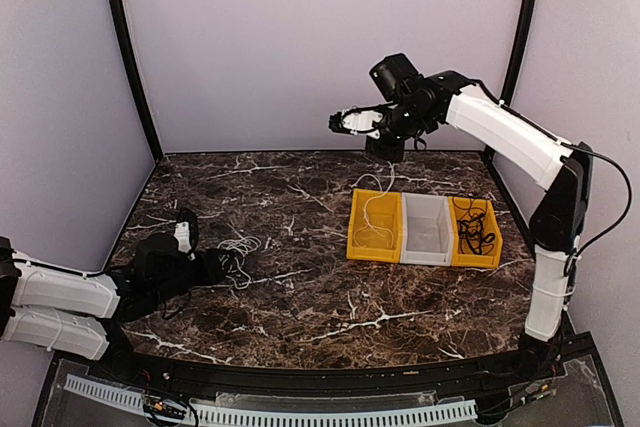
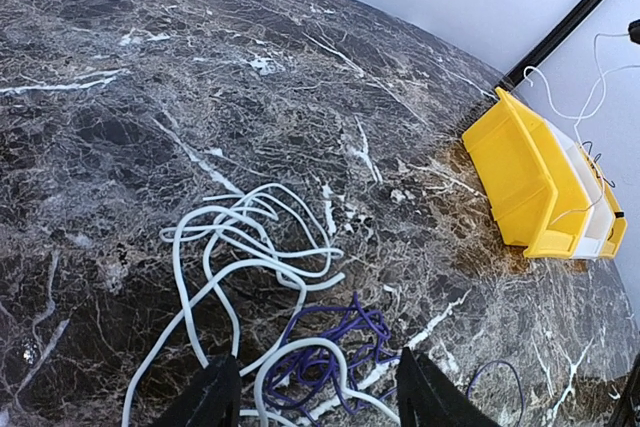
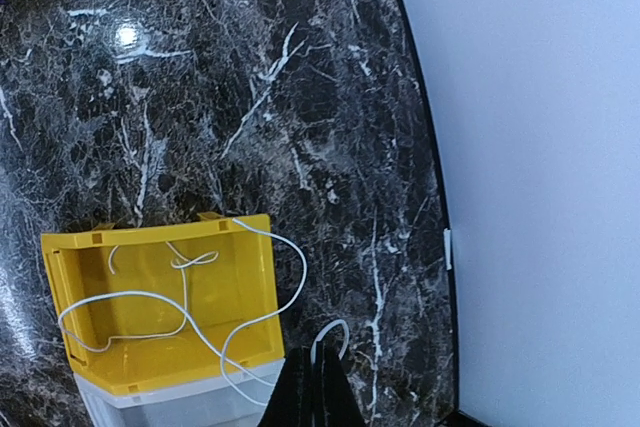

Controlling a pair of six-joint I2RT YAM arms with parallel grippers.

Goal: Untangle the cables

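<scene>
A clump of white cables (image 2: 250, 257) tangled with a thin purple cable (image 2: 335, 347) lies on the marble table; it also shows in the top view (image 1: 240, 249). My left gripper (image 2: 320, 402) is open, low over the table, its fingers either side of the clump's near end and holding nothing; in the top view it sits at the left (image 1: 222, 265). My right gripper (image 3: 318, 392) is shut on a thin white cable (image 3: 262, 292) and held high (image 1: 388, 152). That cable hangs down into the left yellow bin (image 3: 250, 237), its far part coiled inside.
Three bins stand in a row at the right: a yellow one (image 1: 356, 232), a white one (image 1: 428, 247), and a yellow one (image 1: 492, 247) holding black cables (image 1: 474, 227). The enclosure walls are close behind the right arm.
</scene>
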